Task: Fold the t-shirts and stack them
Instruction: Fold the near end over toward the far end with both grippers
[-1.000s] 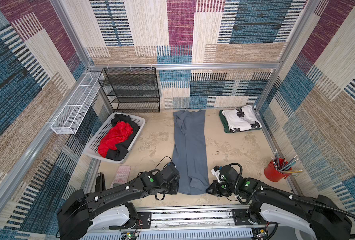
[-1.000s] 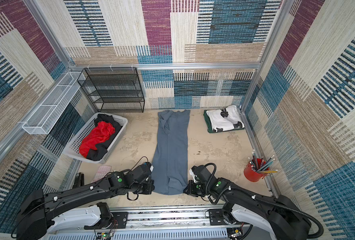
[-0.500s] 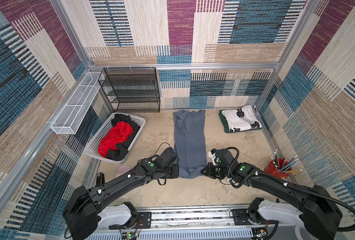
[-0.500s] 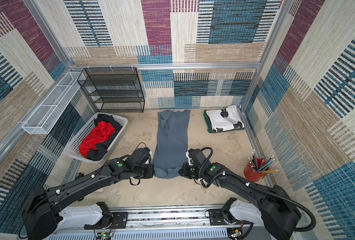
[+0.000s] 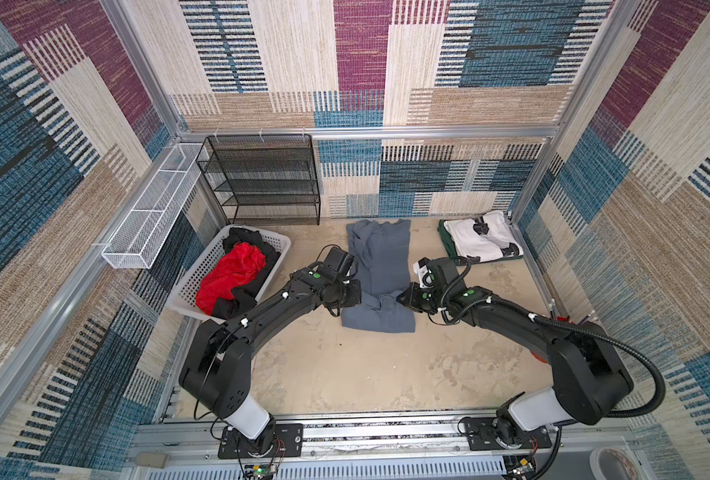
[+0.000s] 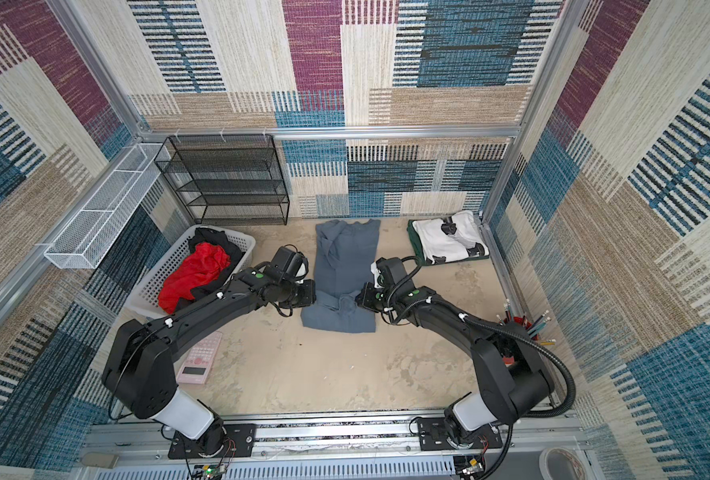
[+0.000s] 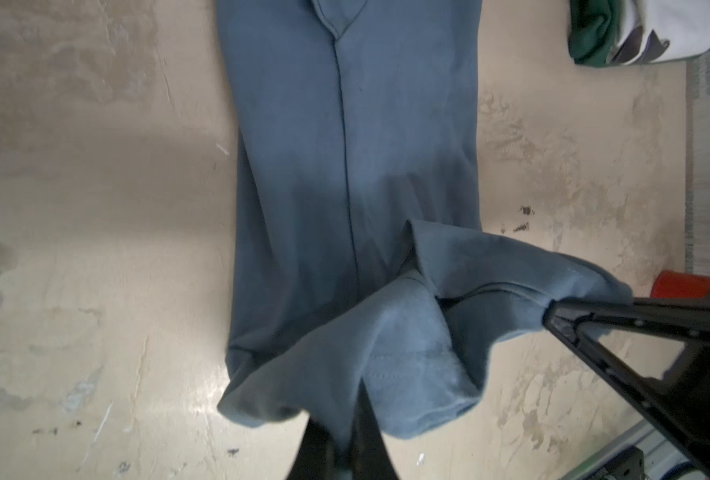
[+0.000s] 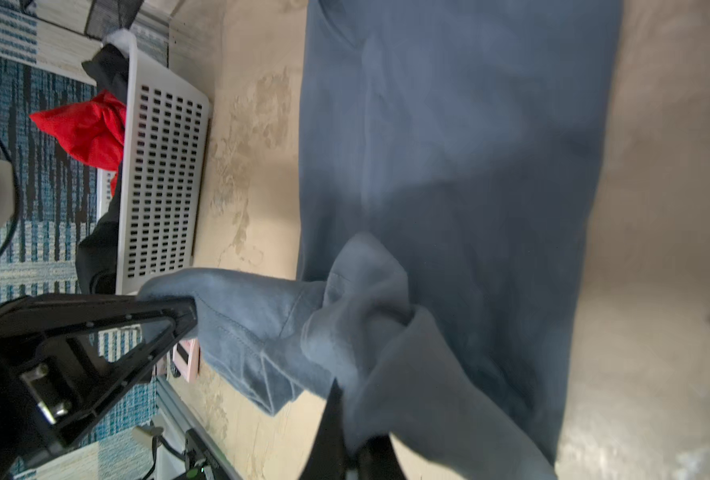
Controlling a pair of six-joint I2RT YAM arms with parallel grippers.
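We see the left gripper and the right gripper each clenched on the slate-grey t-shirt (near hem, seemingly lifted); its far end lies flat.

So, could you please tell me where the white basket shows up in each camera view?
A top view: basket left of centre, left of the grey t-shirt.
A top view: same spot, left of the shirt.
Left wrist: not in it.
Right wrist: its perforated wall, beside the shirt but apart from it.
Shared landmark: the grey t-shirt, in all four.
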